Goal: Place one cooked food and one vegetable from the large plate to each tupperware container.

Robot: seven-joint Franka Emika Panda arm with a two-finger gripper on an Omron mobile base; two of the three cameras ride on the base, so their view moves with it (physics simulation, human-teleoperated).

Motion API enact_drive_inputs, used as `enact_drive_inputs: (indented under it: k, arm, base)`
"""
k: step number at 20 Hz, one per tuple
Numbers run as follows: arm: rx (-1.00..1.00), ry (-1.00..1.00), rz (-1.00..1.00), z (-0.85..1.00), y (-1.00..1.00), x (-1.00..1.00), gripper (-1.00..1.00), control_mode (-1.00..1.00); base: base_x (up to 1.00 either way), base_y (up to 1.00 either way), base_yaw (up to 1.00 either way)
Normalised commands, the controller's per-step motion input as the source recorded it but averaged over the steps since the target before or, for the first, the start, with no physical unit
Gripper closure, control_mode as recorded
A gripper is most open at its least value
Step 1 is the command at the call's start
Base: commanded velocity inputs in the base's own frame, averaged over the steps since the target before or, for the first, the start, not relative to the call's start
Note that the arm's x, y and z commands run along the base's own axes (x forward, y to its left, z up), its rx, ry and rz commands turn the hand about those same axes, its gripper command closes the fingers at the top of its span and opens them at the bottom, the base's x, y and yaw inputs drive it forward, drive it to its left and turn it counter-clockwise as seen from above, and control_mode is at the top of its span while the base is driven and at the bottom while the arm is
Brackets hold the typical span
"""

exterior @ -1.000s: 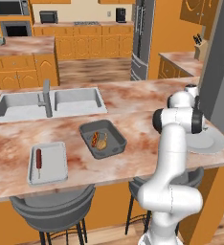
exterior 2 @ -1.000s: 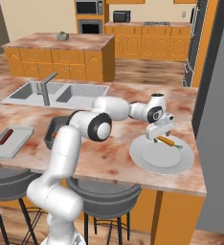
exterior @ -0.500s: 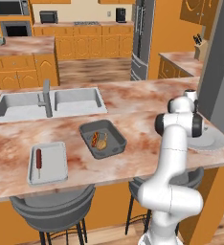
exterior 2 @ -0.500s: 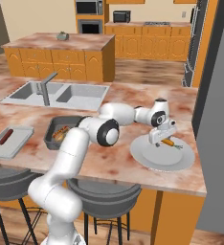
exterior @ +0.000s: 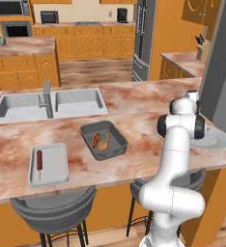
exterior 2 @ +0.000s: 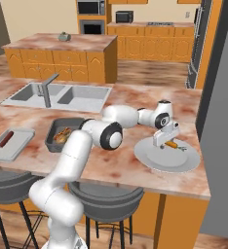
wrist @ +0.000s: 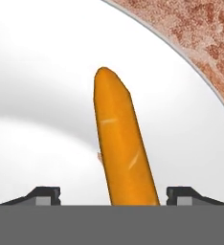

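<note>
Gripper low over large plate, carrot between spread, unclosed fingers.

No legible writing anywhere. Arm reaches forward and right, wrist bent down at the plate on the counter's right end. Hand view: carrot lies on the plate, fingertips either side, apart from it. Left base view (arm blocks carrot): dark tub holding food, flat tray with sausage.

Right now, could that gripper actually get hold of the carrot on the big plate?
Probably yes. The gripper is open right over the carrot, one fingertip on each side of it, and nothing else lies on the large plate close by to block it.
</note>
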Motion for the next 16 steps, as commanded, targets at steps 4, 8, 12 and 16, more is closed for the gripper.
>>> enact_drive_inputs:
  k: [4, 8, 12, 16]
  arm:
    - [0.00, -0.28, 0.00, -0.94, 0.04, -1.00, 1.00, -1.00]
    - [0.00, -0.28, -0.02, -0.75, 0.13, -1.00, 1.00, -1.00]
    - [-0.01, -0.02, -0.13, -0.16, 0.25, -0.90, 1.00, -1.00]
    - [-0.05, 0.00, -0.11, 0.28, 0.52, -0.51, 1.00, -1.00]
  base:
    - [0.00, 0.00, 0.00]
    - [0.00, 0.00, 0.00]
    - [0.00, 0.00, 0.00]
    - [0.00, 0.00, 0.00]
